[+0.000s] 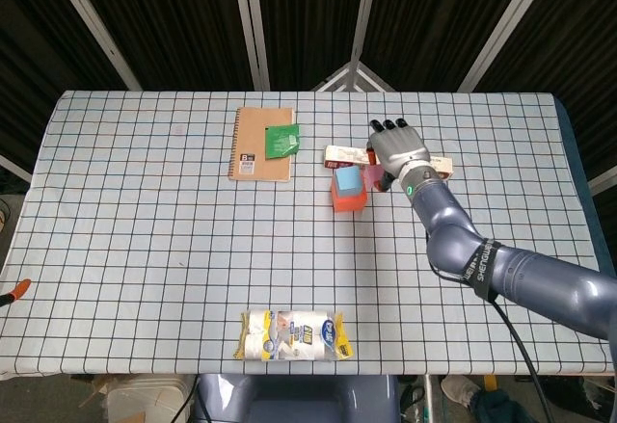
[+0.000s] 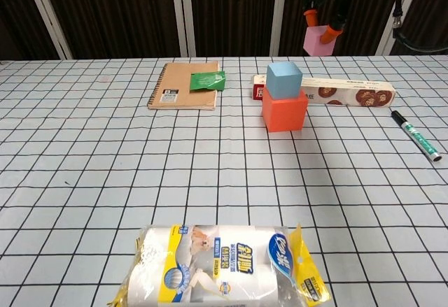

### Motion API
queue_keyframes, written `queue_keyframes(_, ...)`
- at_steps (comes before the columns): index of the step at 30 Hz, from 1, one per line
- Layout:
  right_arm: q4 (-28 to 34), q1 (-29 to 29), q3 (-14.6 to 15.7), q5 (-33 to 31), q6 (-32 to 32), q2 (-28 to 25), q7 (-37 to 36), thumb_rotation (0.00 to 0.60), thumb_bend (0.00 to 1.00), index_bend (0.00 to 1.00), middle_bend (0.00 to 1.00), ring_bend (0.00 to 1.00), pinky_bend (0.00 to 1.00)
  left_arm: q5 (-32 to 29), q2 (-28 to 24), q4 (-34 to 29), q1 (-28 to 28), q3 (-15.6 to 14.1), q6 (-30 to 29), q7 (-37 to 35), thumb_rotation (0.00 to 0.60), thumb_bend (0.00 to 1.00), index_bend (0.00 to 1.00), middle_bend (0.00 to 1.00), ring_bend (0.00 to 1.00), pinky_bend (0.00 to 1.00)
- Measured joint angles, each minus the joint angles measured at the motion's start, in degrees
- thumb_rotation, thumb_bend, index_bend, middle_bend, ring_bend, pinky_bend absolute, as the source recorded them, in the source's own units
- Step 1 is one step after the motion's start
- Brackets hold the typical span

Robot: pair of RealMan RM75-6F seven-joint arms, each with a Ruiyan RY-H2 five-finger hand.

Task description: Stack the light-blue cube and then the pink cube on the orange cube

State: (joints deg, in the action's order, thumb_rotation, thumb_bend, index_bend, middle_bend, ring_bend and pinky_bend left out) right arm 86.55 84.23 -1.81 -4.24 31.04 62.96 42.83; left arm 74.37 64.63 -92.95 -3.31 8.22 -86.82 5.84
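The orange cube stands mid-table with the light-blue cube resting on top; in the head view they appear as the orange cube under the light-blue cube. My right hand grips the pink cube high in the air, up and to the right of the stack. In the head view only a sliver of the pink cube shows at the hand's left edge. In the chest view the fingers and lower part of that hand reach into the frame at the top. A fingertip of my left hand shows at the left edge of the head view.
A long cookie box lies just behind the stack. A marker pen lies to the right. A spiral notebook with a green packet sits at the back left. A pack of tissue rolls lies near the front edge.
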Motion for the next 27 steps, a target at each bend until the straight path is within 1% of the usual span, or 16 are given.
queue_keyframes(10,-6.5,2.8,2.9,0.4,-3.4,5.3,-3.7,0.6,0.38,0.51,0.0,0.0,0.0,-1.2,0.5,0.2,-0.6,0.5,0.8,1.3,0.6,0.11,0.03,0.0,0.0,0.0)
queue_keyframes(19,-8.4,6.3,4.9,0.3,-3.3,7.8,-6.0,0.6,0.39,0.51,0.0,0.0,0.0,-1.7,0.2,0.3,-0.6,0.7,1.2,0.4,0.6,0.11,0.03,0.0,0.0,0.0)
queue_keyframes(27,-10.7,8.3,6.6,-0.9,-3.3,10.1,-6.9,0.6,0.39,0.51,0.0,0.0,0.0,-2.1,-0.2,0.8,-0.8,0.9,2.0,-0.7,0.6,0.11,0.03,0.0,0.0,0.0)
